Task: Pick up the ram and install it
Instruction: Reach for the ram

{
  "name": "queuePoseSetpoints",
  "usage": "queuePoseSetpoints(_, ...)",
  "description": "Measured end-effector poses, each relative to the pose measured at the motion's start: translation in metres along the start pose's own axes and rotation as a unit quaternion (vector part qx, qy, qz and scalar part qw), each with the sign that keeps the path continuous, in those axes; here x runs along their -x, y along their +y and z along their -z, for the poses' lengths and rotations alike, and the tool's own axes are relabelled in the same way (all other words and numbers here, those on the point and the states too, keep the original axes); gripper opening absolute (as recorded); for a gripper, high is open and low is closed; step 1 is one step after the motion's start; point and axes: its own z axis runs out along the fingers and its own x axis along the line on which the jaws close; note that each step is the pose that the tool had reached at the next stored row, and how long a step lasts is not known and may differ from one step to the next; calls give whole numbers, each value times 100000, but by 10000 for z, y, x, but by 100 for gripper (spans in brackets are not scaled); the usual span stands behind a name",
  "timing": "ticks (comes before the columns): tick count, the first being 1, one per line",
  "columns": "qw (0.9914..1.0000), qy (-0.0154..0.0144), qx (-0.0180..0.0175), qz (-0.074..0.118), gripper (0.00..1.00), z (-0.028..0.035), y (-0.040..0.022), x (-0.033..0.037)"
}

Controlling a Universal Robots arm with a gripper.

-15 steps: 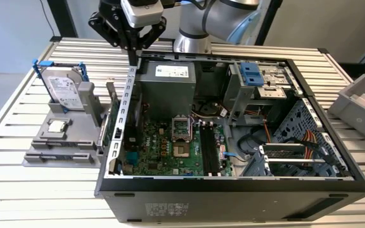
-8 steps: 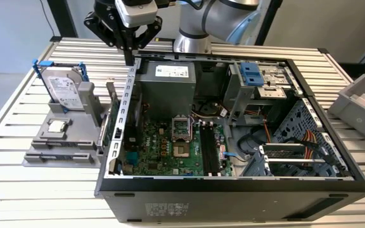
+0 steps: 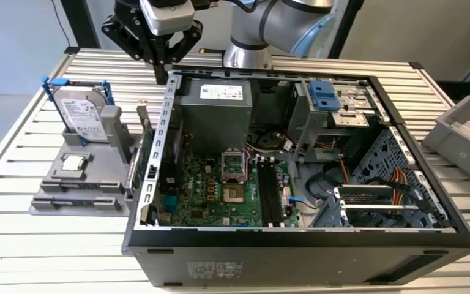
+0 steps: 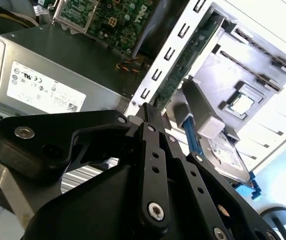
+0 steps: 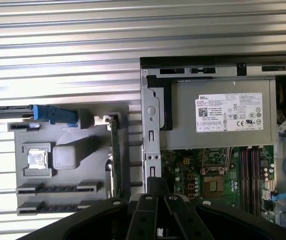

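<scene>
My gripper (image 3: 163, 75) hangs above the back left corner of the open computer case (image 3: 300, 236), over its side wall, with the fingers pressed together and nothing visible between them. In both wrist views the black fingers (image 5: 155, 187) (image 4: 147, 112) meet at a point. I cannot pick out the ram with certainty. Two long dark slots (image 5: 58, 188) run along the grey parts holder (image 3: 63, 205) on the exterior view's left of the case. The black memory sockets (image 3: 269, 196) (image 5: 248, 170) lie on the green motherboard (image 3: 210, 193) inside the case.
On the holder stand a silver hard drive in a blue frame (image 3: 80, 113), a green card on edge (image 3: 142, 156) and a small square chip (image 3: 73, 163). A grey power supply (image 3: 215, 101) fills the case's back left corner. A grey bin (image 3: 464, 131) sits at the right.
</scene>
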Motion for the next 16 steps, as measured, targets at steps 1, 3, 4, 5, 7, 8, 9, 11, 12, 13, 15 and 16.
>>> queuePoseSetpoints(1, 100000, 0, -2, -3, 0, 0, -1, -10)
queuePoseSetpoints(3, 100000, 2, -1, -3, 0, 1, -2, -30)
queuePoseSetpoints(4, 100000, -3, 2, -3, 0, 1, -3, -40)
queuePoseSetpoints(5, 100000, 1, -3, -5, 0, 1, -3, -50)
queuePoseSetpoints(7, 100000, 0, 1, -4, 0, 1, -5, -70)
queuePoseSetpoints(8, 100000, -2, 2, -3, 0, 1, -6, -81)
queuePoseSetpoints(9, 100000, -4, 3, -5, 0, 2, -6, -91)
queuePoseSetpoints(11, 100000, 1, -2, -6, 0, 3, -8, -114)
queuePoseSetpoints(12, 100000, 0, 0, -5, 0, 3, -9, -127)
queuePoseSetpoints(13, 100000, -3, 2, -5, 0, 3, -10, -141)
queuePoseSetpoints(15, 100000, -1, 0, -3, 0, 4, -12, -171)
queuePoseSetpoints(16, 100000, 0, -2, -3, 0, 4, -13, -188)
